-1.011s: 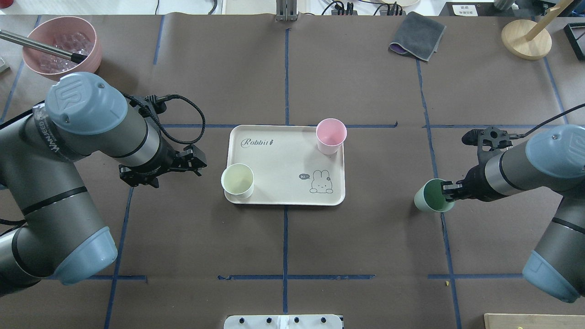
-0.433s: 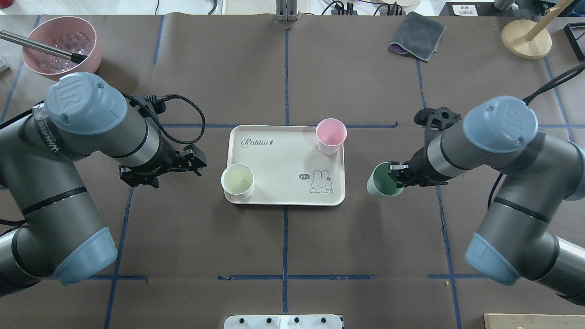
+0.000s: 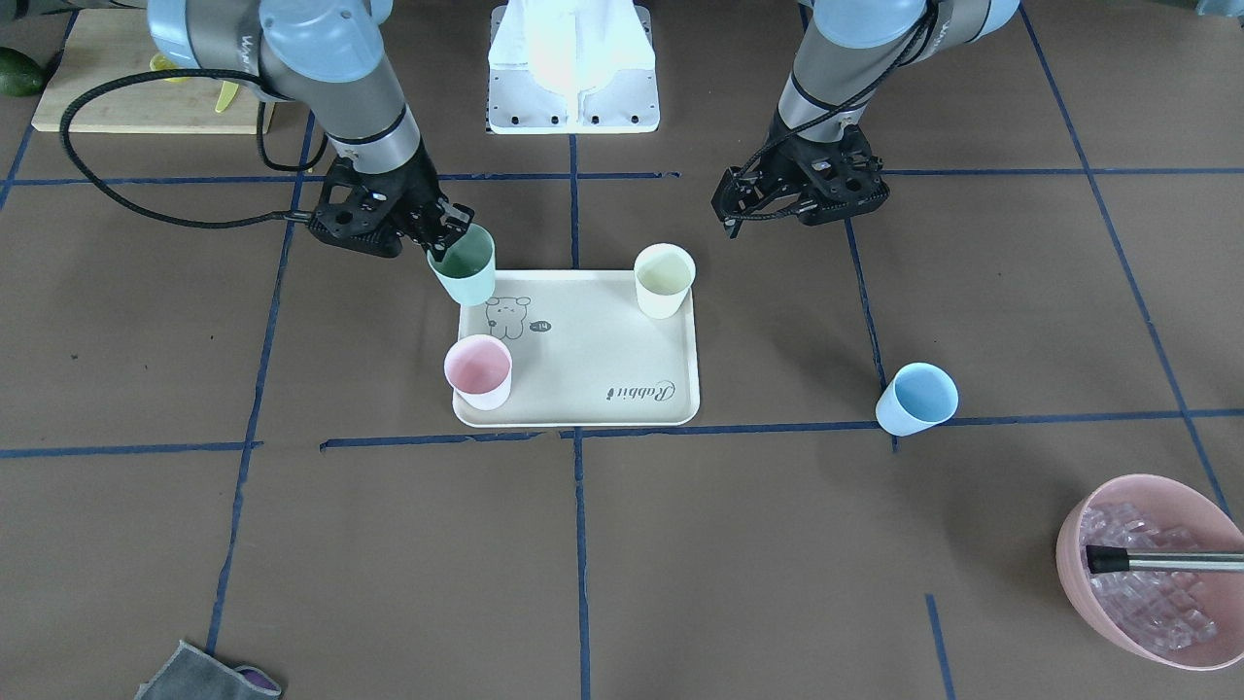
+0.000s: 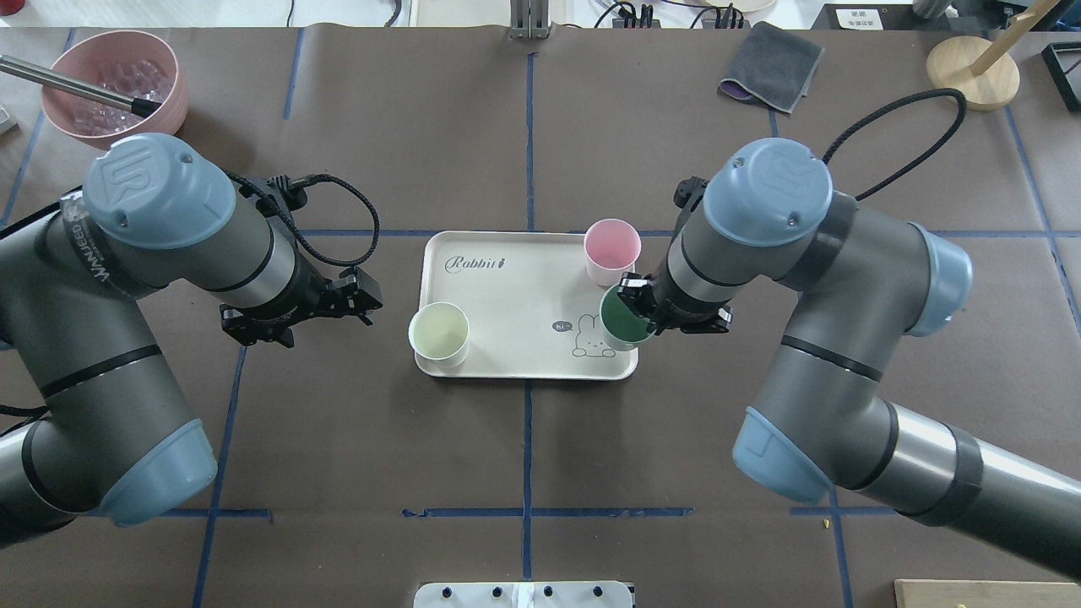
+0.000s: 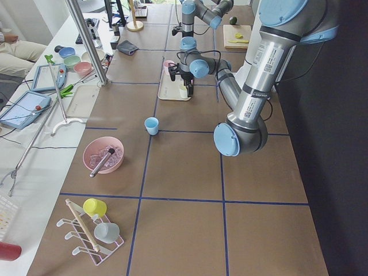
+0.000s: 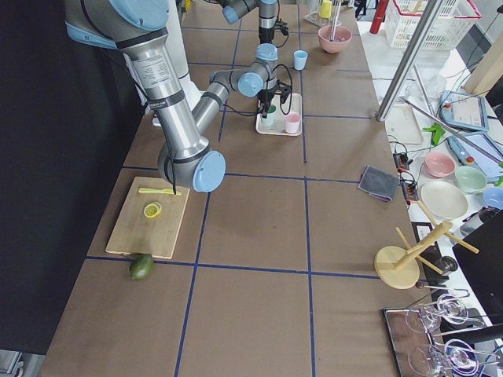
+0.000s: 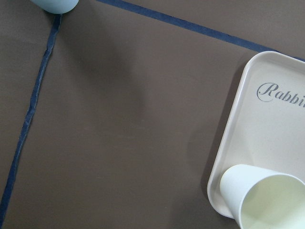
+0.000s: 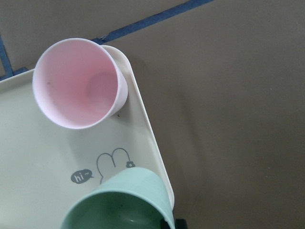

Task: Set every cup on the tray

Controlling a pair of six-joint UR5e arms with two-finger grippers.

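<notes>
Far left, on the brown paper surface [image 4: 676, 127]: small light blue tapered cup [image 3: 918, 399], well apart from the flat cream tray with the raised white rim [image 4: 524, 287]. Not on it yet.

Next, the left hand [image 4: 365, 297], near the tray's left end, same spot as a second ago, holding nothing. Spread wide open.

On the tray: cream-white cup [image 4: 439, 333] at the near left corner, pale pink cup [image 4: 611, 251] at the far right corner.

Now the change: mint green cup [image 4: 622, 323], out over bare surface a second ago, now over the tray's right edge by the little drawing. Not touching down yet. Right hand [image 4: 640, 306] pinching its rim.

Probably means lowering and letting go next, then only the blue one left.
</notes>
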